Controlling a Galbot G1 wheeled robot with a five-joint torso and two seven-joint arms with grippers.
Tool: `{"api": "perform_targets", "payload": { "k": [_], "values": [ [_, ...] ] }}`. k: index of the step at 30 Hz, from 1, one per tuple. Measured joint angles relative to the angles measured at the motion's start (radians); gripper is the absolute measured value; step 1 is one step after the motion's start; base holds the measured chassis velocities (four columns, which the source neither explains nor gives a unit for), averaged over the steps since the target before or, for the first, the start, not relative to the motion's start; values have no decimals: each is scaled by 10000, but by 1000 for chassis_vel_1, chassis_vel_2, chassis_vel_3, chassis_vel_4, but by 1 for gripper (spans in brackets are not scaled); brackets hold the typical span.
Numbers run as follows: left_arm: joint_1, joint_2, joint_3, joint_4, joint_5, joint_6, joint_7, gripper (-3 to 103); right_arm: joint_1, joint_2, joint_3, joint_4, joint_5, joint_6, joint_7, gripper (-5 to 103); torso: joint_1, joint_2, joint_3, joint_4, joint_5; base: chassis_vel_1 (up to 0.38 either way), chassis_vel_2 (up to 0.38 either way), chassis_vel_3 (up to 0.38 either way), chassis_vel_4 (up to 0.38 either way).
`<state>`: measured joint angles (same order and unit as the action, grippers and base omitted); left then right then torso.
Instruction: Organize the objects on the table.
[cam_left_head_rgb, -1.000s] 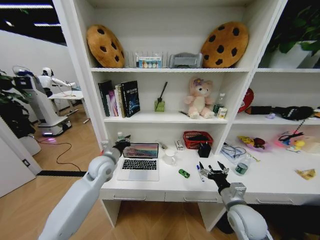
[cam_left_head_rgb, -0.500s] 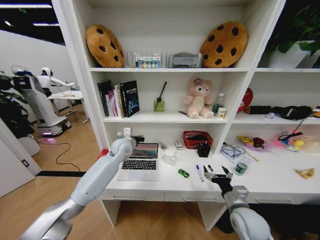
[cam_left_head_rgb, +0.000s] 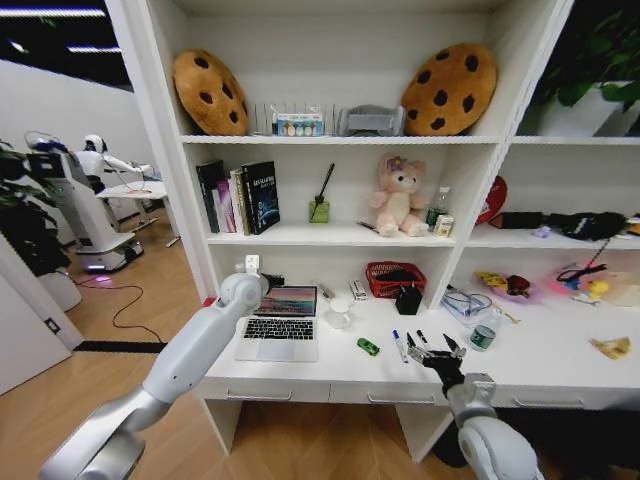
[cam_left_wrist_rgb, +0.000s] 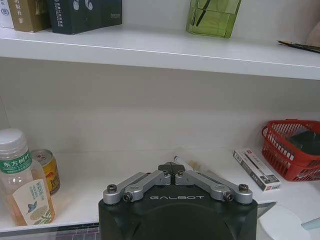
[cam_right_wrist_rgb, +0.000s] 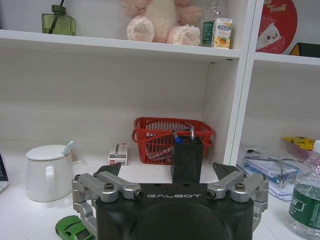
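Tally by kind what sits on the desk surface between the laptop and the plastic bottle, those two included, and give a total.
Laptop: 1
White mug: 1
Green toy car: 1
Pens lying loose: 2
Red basket: 1
Black pen holder: 1
Small white box: 1
Plastic bottle: 1
White marker-like item: 1
Total: 10

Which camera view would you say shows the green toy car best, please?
The head view: the whole green toy car lies on the table between laptop and pens. The right wrist view catches part of it beside the right gripper.
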<state>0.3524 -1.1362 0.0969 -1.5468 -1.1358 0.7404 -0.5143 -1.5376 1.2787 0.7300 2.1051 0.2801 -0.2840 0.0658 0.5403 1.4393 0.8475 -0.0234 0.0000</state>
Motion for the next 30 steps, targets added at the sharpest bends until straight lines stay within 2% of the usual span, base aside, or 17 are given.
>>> {"api": "perform_targets", "payload": {
  "k": [17, 23, 30],
  "values": [
    [43, 158, 146, 339, -41, -32, 202, 0, 62, -8, -56, -31, 312, -232, 228, 100, 0, 0, 0, 2, -1, 0, 0, 0, 0],
    [339, 401, 39, 68, 56, -38, 272, 0, 115, -27, -54, -89, 344, -262, 298, 100, 0, 0, 0, 3, 0, 0, 0, 0, 0],
    [1343, 796, -184, -917, 103, -48, -65, 0, 102, 78, -32, -58, 334, -387, 374, 100, 0, 0, 0, 3, -2, 0, 0, 0, 0]
  ]
}}
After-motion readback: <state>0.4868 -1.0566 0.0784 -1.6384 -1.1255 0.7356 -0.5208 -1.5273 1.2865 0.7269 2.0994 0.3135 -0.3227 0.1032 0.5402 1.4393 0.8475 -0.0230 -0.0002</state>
